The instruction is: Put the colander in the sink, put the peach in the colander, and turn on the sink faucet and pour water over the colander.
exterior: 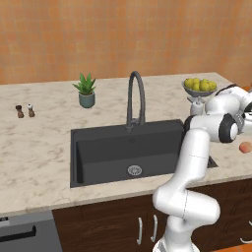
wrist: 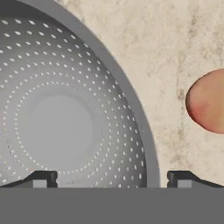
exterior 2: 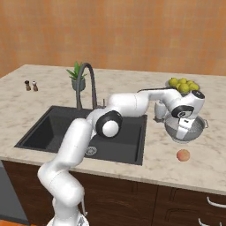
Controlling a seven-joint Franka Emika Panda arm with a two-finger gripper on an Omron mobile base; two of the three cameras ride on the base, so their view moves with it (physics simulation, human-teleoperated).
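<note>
The colander (exterior 2: 195, 132), a silver holed bowl, stands on the counter right of the sink (exterior 2: 53, 128). My gripper (exterior 2: 182, 128) hangs open just over its near rim. In the hand view the colander's rim (wrist: 131, 109) runs between my fingertips (wrist: 41, 179), one tip over the bowl's inside and the other over the counter outside. The gripper (wrist: 113, 180) holds nothing. The peach (exterior 2: 183, 155) lies on the counter close in front of the colander, also seen as the peach (wrist: 209, 103) and the peach (exterior: 245, 147). The sink faucet (exterior: 136, 98) arches over the sink (exterior: 98, 147).
A footed bowl of yellow-green fruit (exterior 2: 182, 84) stands just behind the colander. A potted plant (exterior: 86, 91) and two small shakers (exterior: 24, 110) sit at the back left. The counter's front edge runs close to the peach.
</note>
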